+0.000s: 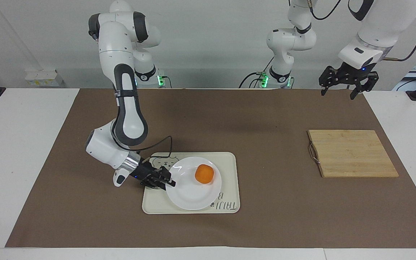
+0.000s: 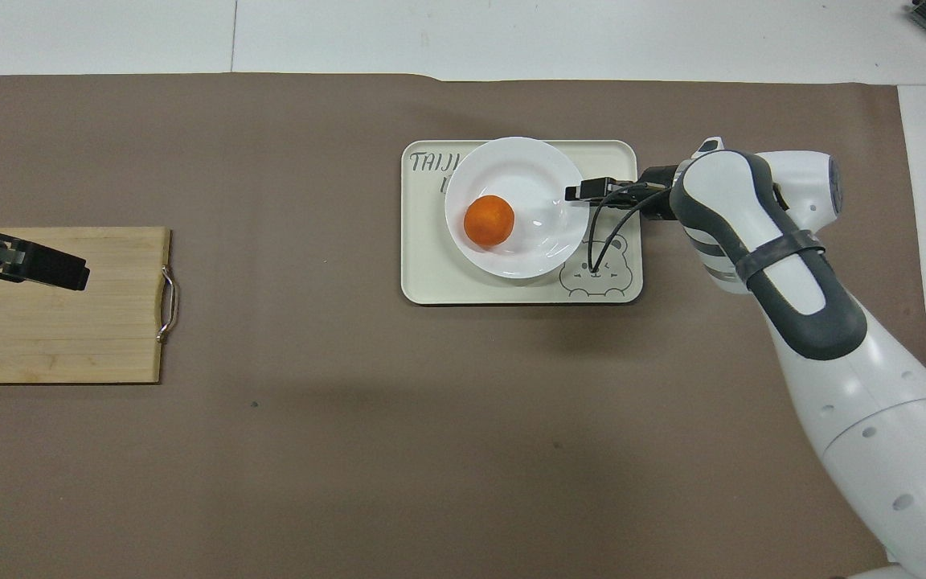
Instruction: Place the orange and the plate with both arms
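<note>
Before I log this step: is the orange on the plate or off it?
On it: the orange sits inside the white plate, which rests on the bear-print tray.

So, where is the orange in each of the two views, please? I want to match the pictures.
Facing view: the orange lies on the plate, a little below the middle of the picture.
Overhead view: the orange lies on the same plate, a little above the middle.
Shared landmark: the cream tray with the bear print, under the plate in both views.
</note>
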{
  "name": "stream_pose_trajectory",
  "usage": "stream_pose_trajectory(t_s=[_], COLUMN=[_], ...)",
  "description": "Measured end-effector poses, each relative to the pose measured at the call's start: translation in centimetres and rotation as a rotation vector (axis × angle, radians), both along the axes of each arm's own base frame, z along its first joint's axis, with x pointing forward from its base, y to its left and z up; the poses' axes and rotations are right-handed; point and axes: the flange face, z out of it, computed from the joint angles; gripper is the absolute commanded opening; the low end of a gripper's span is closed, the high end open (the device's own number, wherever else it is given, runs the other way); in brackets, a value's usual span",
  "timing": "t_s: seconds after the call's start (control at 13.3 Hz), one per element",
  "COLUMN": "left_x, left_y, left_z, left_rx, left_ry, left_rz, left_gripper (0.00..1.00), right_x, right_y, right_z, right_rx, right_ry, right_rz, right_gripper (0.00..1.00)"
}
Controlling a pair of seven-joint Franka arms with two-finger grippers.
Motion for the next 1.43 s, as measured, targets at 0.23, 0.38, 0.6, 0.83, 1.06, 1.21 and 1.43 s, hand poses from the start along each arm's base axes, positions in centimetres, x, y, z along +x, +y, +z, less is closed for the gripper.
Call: stream_pose_trajectory(t_s=[0.23, 0.38, 0.6, 0.83, 1.06, 1.21, 1.43], left_x=[0.0, 0.0, 0.0, 0.0, 0.0, 0.0, 0.0], left_y=[0.0, 0.0, 0.0, 0.0, 0.0, 0.0, 0.0], left_z=[0.0, 0.0, 0.0, 0.0, 0.0, 0.0, 0.0], left_rx=[0.000, 0.000, 0.000, 0.000, 0.000, 0.000, 0.000], left_ry=[0.000, 0.000, 0.000, 0.000, 0.000, 0.000, 0.000], left_rz=[0.000, 0.000, 0.000, 0.000, 0.000, 0.000, 0.000], left_gripper=[1.00, 1.00, 1.00, 1.00, 1.00, 1.00, 1.00], right_x=[0.5, 0.5, 0.5, -0.7, -2.7, -4.3, -6.7], right_y=[-0.1, -0.6, -2.5, -3.8, -4.2, -3.8, -5.2], right_z=[4.0, 6.4, 9.1, 12.7, 17.3, 20.0, 23.3], right_rx=[-0.243, -0.313, -0.415, -0.482, -0.507, -0.502, -0.493], right_ry=[-0.009, -0.027, -0.045, 0.008, 0.129, 0.221, 0.317], right_rz=[0.036, 0.031, 0.040, 0.042, -0.083, -0.208, -0.280], right_gripper=[1.00, 1.00, 1.00, 1.00, 1.00, 1.00, 1.00])
